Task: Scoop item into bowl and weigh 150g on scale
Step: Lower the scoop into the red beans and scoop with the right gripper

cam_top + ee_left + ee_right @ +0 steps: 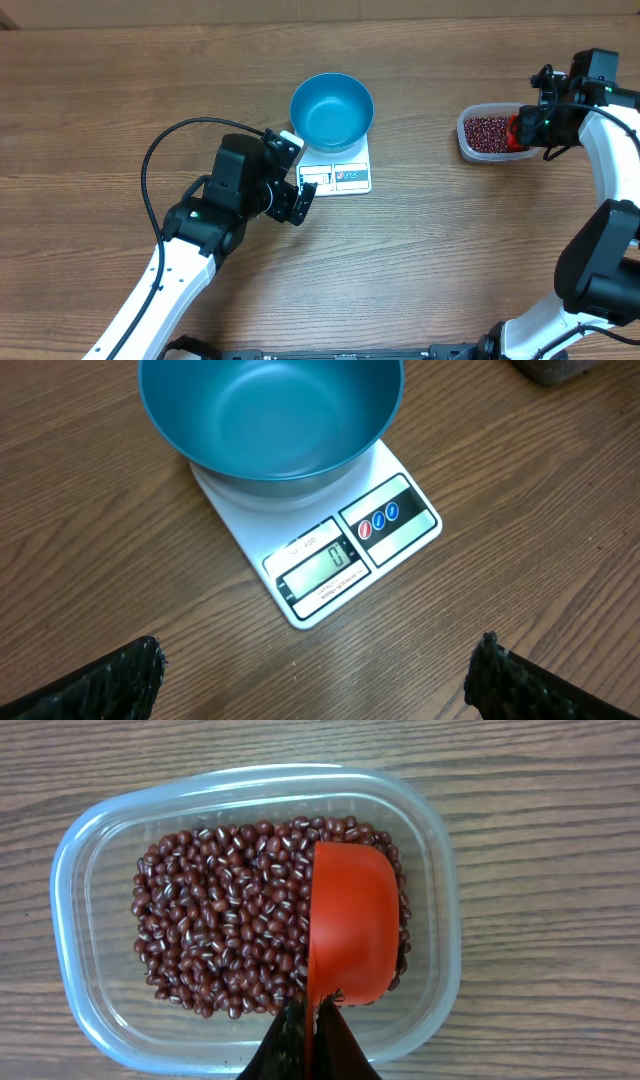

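The item, a heap of small maroon beans [220, 940], lies in a clear plastic tub [70, 870] at the table's right [466, 146]. My right gripper [312, 1030] is shut on the handle of a red scoop [355, 925]. The scoop is turned on its side, its cup set into the right part of the beans. The blue bowl [331, 108] stands on the white scale [340, 178], and nothing lies inside the bowl [270, 420]. The scale's display [325, 567] reads 0. My left gripper [320, 680] is open over bare wood just in front of the scale, holding nothing.
The wooden table [120, 90] stretches to all sides. My left arm [215, 200] reaches in from the lower left with a black cable looped above it. The right arm [605, 150] comes down the right edge.
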Motion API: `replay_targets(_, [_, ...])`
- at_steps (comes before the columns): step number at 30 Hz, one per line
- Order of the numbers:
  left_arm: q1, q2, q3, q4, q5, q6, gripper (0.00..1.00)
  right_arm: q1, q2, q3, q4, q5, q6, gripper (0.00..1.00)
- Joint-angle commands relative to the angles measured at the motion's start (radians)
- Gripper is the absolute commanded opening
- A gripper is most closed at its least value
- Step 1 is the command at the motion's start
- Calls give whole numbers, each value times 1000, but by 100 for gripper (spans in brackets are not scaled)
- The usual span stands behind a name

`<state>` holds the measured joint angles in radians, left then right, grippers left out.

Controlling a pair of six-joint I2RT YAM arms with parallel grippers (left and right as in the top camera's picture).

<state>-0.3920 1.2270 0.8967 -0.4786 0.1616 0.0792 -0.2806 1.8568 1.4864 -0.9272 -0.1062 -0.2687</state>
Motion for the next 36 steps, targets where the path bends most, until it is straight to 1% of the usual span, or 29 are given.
replay_targets(1, [3,2,15,3,12,7,100,13,4,-8,8,27,14,4])
replay_targets(8, [3,2,15,4,12,7,100,43,6,-52,10,10,33,4])
replay_targets(12, [3,2,15,3,12,7,100,53,7,-90,13,-56,34,4])
replay_targets(17, [3,2,15,4,12,7,100,52,7,-93,3,-146,41,4])
replay_targets(24, [3,2,15,4,12,7,99,27,8,-93,17,-249,119,4])
replay_targets(31, [3,2,15,3,12,7,100,-13,51,-93,26,-290,212,4])
replay_targets(36, [3,2,15,3,12,7,100,-31,111,-93,30,-400,220,4])
